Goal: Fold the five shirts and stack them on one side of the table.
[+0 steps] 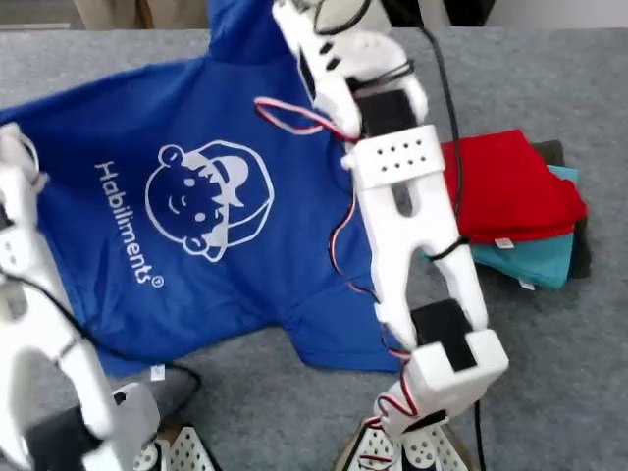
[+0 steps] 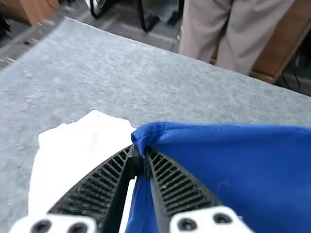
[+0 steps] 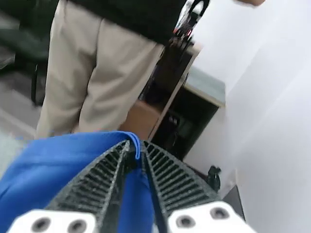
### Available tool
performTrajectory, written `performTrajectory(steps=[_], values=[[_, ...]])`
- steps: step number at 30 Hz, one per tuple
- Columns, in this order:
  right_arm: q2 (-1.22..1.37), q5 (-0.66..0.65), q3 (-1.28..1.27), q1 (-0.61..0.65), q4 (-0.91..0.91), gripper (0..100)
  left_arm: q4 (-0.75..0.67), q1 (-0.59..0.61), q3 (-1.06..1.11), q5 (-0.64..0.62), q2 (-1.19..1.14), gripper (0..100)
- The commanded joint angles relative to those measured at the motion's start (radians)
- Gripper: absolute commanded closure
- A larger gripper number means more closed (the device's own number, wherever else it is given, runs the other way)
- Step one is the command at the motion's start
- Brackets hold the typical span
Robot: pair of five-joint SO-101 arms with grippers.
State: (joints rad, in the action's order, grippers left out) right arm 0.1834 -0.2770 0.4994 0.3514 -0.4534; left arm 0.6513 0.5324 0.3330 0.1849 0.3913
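A blue shirt point(image 1: 196, 206) with a white cartoon print lies spread open, print up, across the grey tabletop point(image 1: 549, 392). At the side of the tabletop, close beside the blue shirt, sits a pile of folded shirts: a red shirt point(image 1: 505, 186) on top, a teal shirt point(image 1: 535, 260) under it, and a dark shirt point(image 1: 581, 245) at the bottom.

My left pincer point(image 2: 141, 162) is clenched on a folded-over edge of the blue shirt, well above the tabletop. Beneath that edge lies a white patch point(image 2: 73, 145); I cannot tell whether it is cloth or paper. My right pincer point(image 3: 138, 150) is also clamped on blue fabric, at the far edge of the shirt, and is raised with the room behind it.

I judge this to be the start of a fold on the blue shirt, with both pincers gripping one side of it.

To do it well, I should:
- Raise both pincers to the same height, so the held edge stays straight and taut between them.
- Carry that edge across the print in one sweep, without dragging the rest of the shirt.
- Lay the edge flat before letting go.
- Keep the right arm from snagging the fabric it crosses.
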Motion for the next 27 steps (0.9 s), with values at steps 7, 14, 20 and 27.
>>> performTrajectory(steps=[7, 14, 20, 27], values=[[0.189, 0.026, 0.518, -0.079, -0.420, 99.7, 0.420, -0.081, -0.423, -0.003, -0.097, 98], [0.180, -0.110, 0.719, -0.067, -1.076, 99.7, 0.620, -0.020, -0.400, -0.002, -0.107, 98], [0.173, -0.407, 0.714, -0.035, -1.333, 99.7, 0.701, -0.021, -0.305, 0.009, -0.096, 98], [0.058, -0.410, 0.526, -0.065, -1.335, 99.7, 0.752, -0.066, -0.137, 0.172, -0.096, 98]])
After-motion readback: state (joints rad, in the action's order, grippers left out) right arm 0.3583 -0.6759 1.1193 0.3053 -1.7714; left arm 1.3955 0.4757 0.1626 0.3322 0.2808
